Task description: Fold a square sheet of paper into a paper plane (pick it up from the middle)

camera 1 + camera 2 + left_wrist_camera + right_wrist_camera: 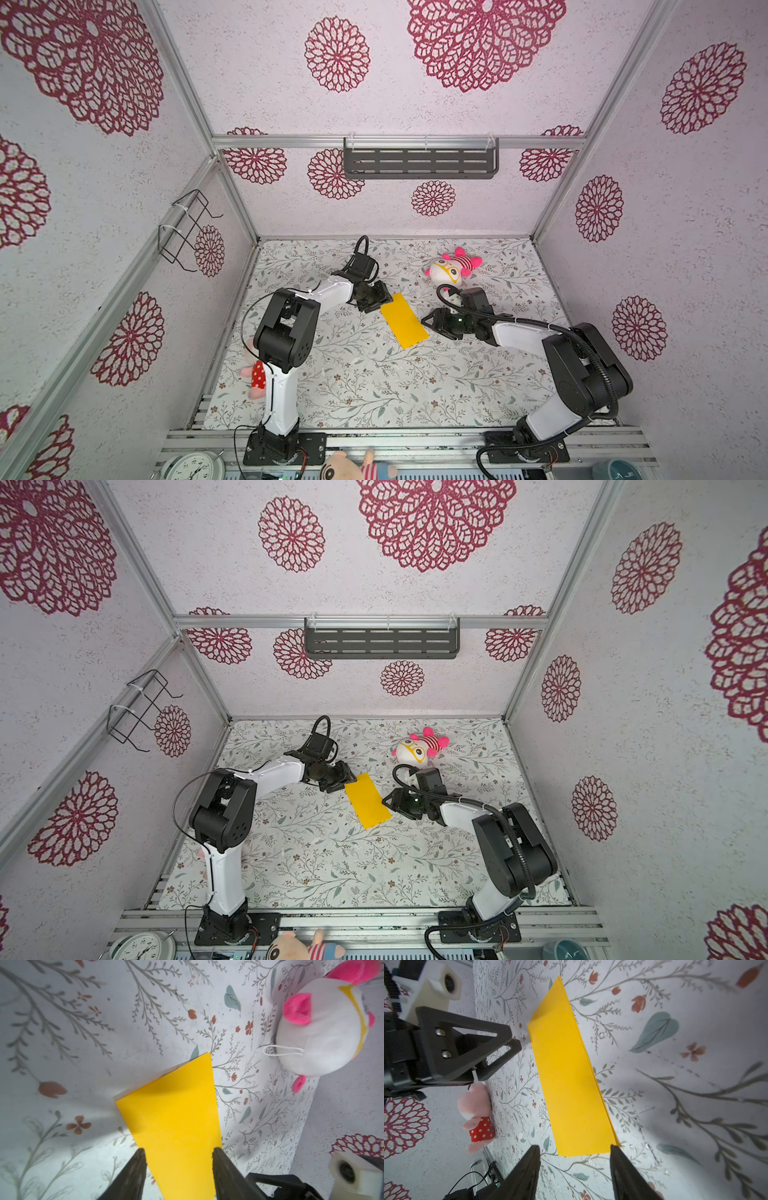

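Paper (404, 320): halved, flat on table (353, 374).
Left hand (178, 1153): spread astride one end.
Right hand (575, 1149): spread, just beside paper.
Advice: press crease before refolding.

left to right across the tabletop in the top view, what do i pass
red-dotted plush → left gripper → folded yellow paper → right gripper

Both white-and-black arms bend inward; the black left gripper (384, 301) and right gripper (427, 325) face each other, fingers parted.
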